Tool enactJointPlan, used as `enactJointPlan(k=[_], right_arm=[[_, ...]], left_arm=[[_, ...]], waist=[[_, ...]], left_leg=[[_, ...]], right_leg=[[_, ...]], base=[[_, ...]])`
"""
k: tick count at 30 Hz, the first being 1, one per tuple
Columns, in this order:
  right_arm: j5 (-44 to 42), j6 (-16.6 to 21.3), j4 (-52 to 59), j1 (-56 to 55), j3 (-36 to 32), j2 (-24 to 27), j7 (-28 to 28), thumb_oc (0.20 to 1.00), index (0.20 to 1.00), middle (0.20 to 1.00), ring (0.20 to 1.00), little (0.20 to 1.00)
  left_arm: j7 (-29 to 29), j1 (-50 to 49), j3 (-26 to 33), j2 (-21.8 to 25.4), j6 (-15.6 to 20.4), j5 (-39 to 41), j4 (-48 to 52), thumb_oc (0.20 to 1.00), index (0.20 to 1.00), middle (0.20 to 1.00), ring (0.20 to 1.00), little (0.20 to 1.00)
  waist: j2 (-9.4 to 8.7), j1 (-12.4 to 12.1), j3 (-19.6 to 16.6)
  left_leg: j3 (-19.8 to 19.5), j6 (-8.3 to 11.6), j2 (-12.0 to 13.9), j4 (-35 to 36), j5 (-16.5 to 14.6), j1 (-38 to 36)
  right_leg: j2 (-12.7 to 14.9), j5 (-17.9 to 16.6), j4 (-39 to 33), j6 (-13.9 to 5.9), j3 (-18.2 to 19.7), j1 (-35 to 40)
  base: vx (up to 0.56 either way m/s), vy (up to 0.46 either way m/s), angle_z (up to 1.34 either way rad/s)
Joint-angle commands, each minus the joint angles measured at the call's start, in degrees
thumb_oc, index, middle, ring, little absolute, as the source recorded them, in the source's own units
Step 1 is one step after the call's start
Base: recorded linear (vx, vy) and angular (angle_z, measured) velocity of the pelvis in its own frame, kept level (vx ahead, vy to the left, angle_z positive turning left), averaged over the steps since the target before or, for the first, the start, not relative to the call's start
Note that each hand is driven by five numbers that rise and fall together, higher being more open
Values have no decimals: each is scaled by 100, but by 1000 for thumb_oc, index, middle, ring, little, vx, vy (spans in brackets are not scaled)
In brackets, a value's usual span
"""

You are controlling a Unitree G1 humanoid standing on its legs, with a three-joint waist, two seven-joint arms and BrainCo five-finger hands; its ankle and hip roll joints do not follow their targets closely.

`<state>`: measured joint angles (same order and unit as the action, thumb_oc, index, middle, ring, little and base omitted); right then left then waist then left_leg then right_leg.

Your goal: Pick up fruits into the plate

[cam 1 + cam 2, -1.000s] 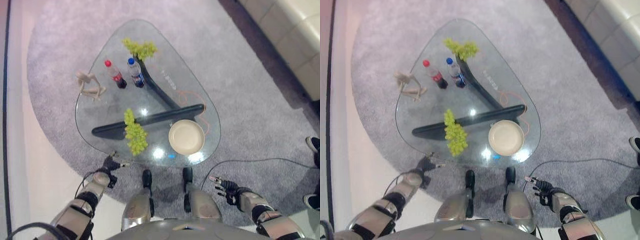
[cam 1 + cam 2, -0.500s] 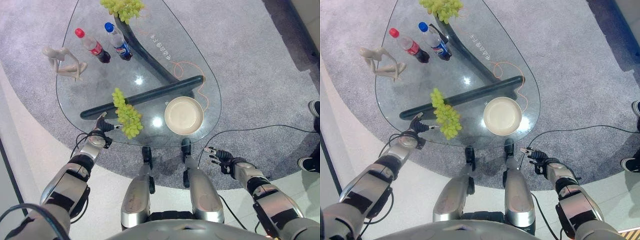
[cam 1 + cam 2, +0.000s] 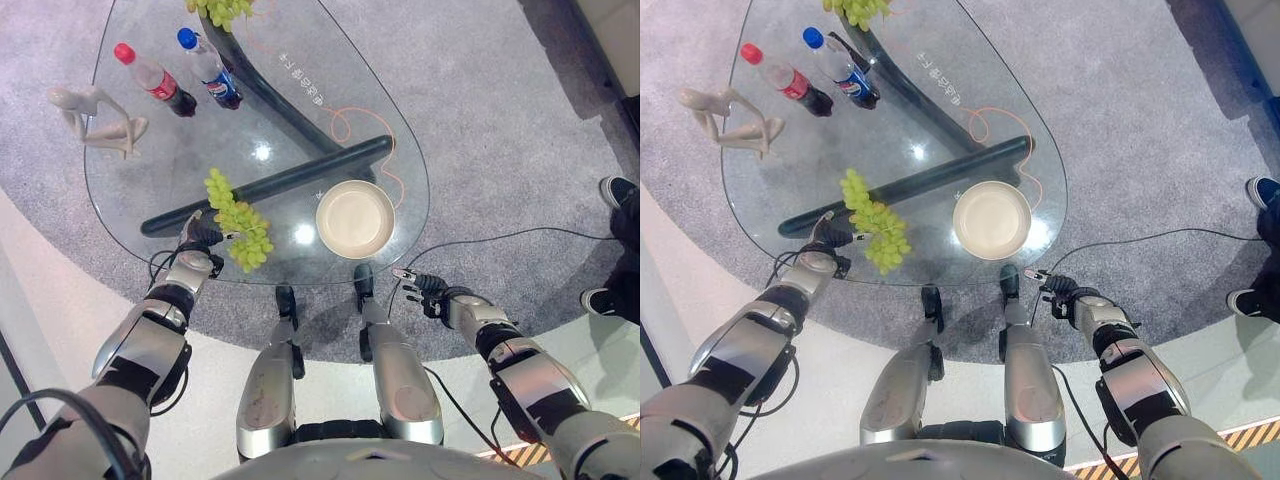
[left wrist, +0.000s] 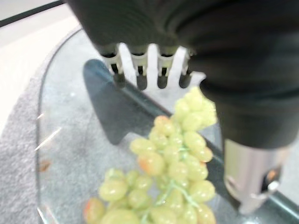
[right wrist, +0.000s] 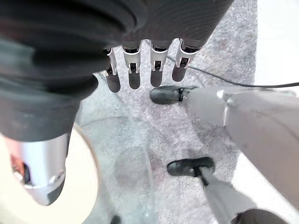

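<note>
The left hand (image 3: 200,236) has advanced over the worktop (image 3: 300,120) edge; it is now released, fingers straight, just beside the grape bunch (image 3: 236,219). The plate (image 3: 354,218) lies beyond the bunch. The right hand (image 3: 428,290), also released, hangs off-worktop. Grasp not yet made.
</note>
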<state>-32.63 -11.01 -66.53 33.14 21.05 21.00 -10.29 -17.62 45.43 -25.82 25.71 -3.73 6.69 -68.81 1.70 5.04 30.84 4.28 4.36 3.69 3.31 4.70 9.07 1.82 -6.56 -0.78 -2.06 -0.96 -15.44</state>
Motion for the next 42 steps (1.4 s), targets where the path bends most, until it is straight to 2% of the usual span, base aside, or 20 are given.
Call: enactJointPlan(k=[1,5,7,10,13,20,25,28,30,31,34,36,37,42], right_arm=[[-167,-16,-2,-76,105,-8,18,1000,1000,1000,1000,1000],[-261,105,-6,-112,114,19,-4,1000,1000,1000,1000,1000],[-399,162,93,-185,145,-28,55,1000,1000,1000,1000,1000],[-554,205,195,-238,181,-49,78,1000,1000,1000,1000,1000],[-728,342,221,-285,183,17,-30,1000,1000,1000,1000,1000],[-686,476,356,-361,102,75,-9,1000,1000,1000,1000,1000],[-567,516,348,-420,3,186,-3,1000,1000,1000,1000,1000],[-506,592,327,-494,-66,191,-8,1000,1000,1000,1000,1000],[-510,673,344,-614,-95,163,-12,1000,1000,1000,1000,1000],[-514,674,345,-601,-99,164,-13,1000,1000,1000,1000,1000],[-604,734,400,-706,-113,93,7,1000,1000,1000,1000,1000],[-603,756,396,-733,-131,24,-6,1000,1000,1000,1000,1000],[-603,712,449,-763,-147,-36,28,1000,1000,1000,1000,1000],[-626,576,486,-629,-154,-176,97,1000,1000,1000,1000,1000]], left_arm=[[-264,195,-279,350,-136,-472,-166,1000,1000,1000,1000,1000],[-349,205,-302,517,-275,-523,-76,1000,1000,1000,1000,1000],[-393,266,-445,757,-282,-1332,-4,1000,1000,1000,1000,1000],[-345,349,-518,975,-354,-1765,135,1000,1000,1000,1000,1000],[-307,466,-766,1149,-332,-2547,244,1000,1000,1000,1000,1000],[-201,589,-1309,1223,-358,-4325,547,1000,1000,1000,1000,1000],[-183,643,-1530,1443,-225,-4635,817,1000,1000,1000,1000,1000],[-172,590,-1435,1529,-314,-4157,995,1000,1000,1000,1000,1000],[-64,493,-1300,1538,-340,-3277,1088,1000,1000,1000,1000,1000],[-59,501,-1288,1543,-344,-3167,1090,1000,1000,1000,1000,1000],[75,322,-812,1390,-519,-995,1125,1000,1000,1000,1000,1000],[147,252,-423,1182,-581,-270,942,1000,1000,1000,1000,1000],[238,113,-42,987,-607,654,728,1000,1000,1000,1000,1000],[370,24,654,618,-563,1777,118,1000,1000,1000,1000,1000]], waist=[[-154,37,-104],[-139,20,-104],[-176,-24,-104],[-248,-65,-104],[-317,-88,-104],[-248,-31,-104],[-109,25,-104],[-40,33,-104],[-19,21,-104],[-21,22,-104],[-42,-18,-104],[-81,-35,-104],[-119,-47,-104],[-255,-41,-104]], left_leg=[[-189,-298,-383,-858,-439,761],[-215,-297,-406,-922,-438,890],[-214,-312,-424,-973,-432,1005],[-207,-318,-433,-997,-428,1088],[-236,-332,-463,-1039,-420,1225],[-240,-368,-503,-1043,-412,1400],[-230,-350,-533,-1095,-402,1498],[-222,-353,-554,-1106,-400,1531],[-236,-363,-571,-1149,-436,1540],[-235,-362,-572,-1149,-413,1569],[-258,-390,-585,-1186,-430,1596],[-262,-411,-586,-1217,-447,1604],[-271,-416,-587,-1251,-482,1573],[-235,-426,-553,-1280,-489,1569]], right_leg=[[-122,592,1018,21,69,-667],[-119,607,1081,31,65,-796],[-118,598,1151,30,64,-927],[-128,592,1198,32,55,-1020],[-139,569,1243,30,58,-1153],[-158,517,1270,21,56,-1385],[-136,494,1275,16,70,-1484],[-126,494,1269,24,76,-1515],[-116,527,1296,22,75,-1514],[-115,499,1286,23,77,-1539],[-127,523,1332,21,71,-1561],[-131,543,1363,16,66,-1568],[-137,582,1395,12,56,-1529],[-176,587,1439,9,64,-1534]], base=[[-7,-13,-5],[-5,-9,0],[-22,-106,1],[-14,-95,3],[-9,-45,3],[-11,11,5],[-7,57,-2],[0,11,0],[0,0,0],[0,0,0],[9,-30,1],[23,-72,1],[16,-70,5],[17,-54,3]])
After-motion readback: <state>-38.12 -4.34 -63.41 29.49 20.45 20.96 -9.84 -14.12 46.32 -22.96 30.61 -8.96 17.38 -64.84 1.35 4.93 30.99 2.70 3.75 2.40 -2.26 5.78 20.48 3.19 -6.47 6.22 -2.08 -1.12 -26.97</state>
